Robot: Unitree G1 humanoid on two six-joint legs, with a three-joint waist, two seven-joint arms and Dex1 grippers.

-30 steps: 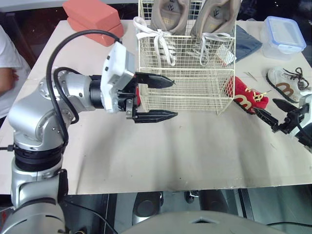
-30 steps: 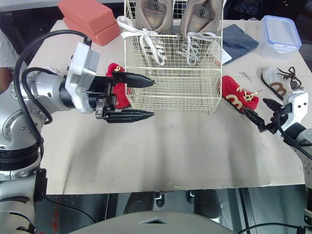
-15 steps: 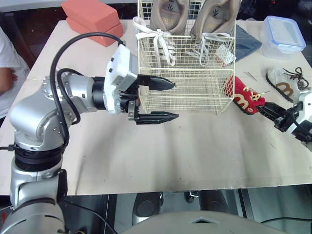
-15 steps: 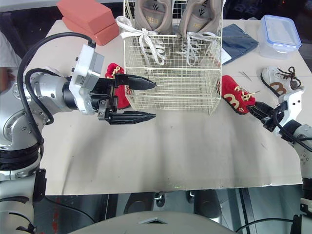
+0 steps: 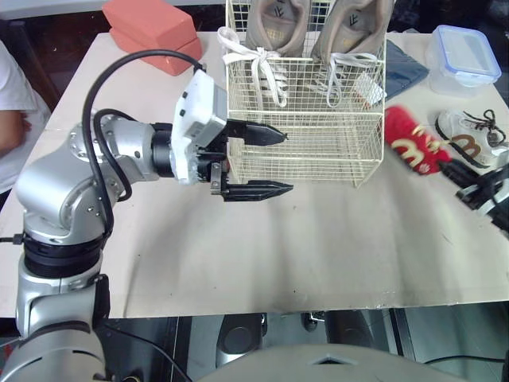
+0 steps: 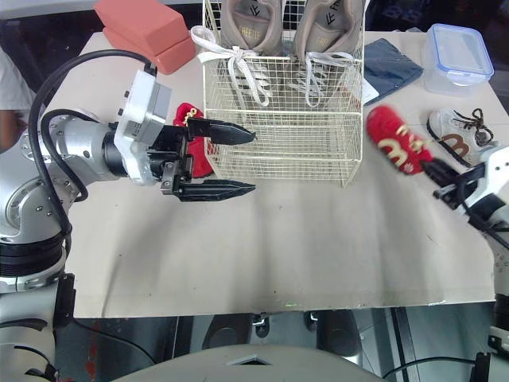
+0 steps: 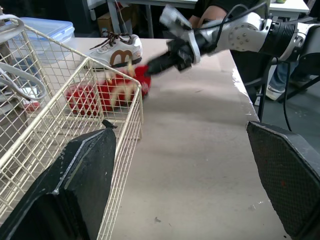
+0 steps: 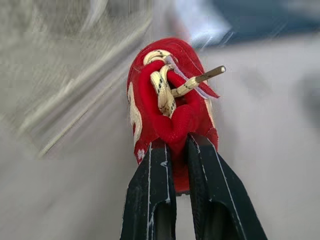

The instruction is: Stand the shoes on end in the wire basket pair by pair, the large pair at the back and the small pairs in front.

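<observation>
red shoe [image 8: 170,107] gripped in right end effector [image 8: 178,143], beside wire basket [image 6: 278,151]

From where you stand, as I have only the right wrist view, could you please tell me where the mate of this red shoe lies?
Observer: The other red shoe lies on the table beside the wire basket's left side, across the basket from your held red shoe.
Operator: Thank you. Is the left pincer holding anything?
Observer: No, the left pincer is open with nothing between its fingers, at the basket's front left corner.
Operator: And what is in the basket?
Observer: The large beige pair stands on end at the back; the front part shows no shoe.
</observation>
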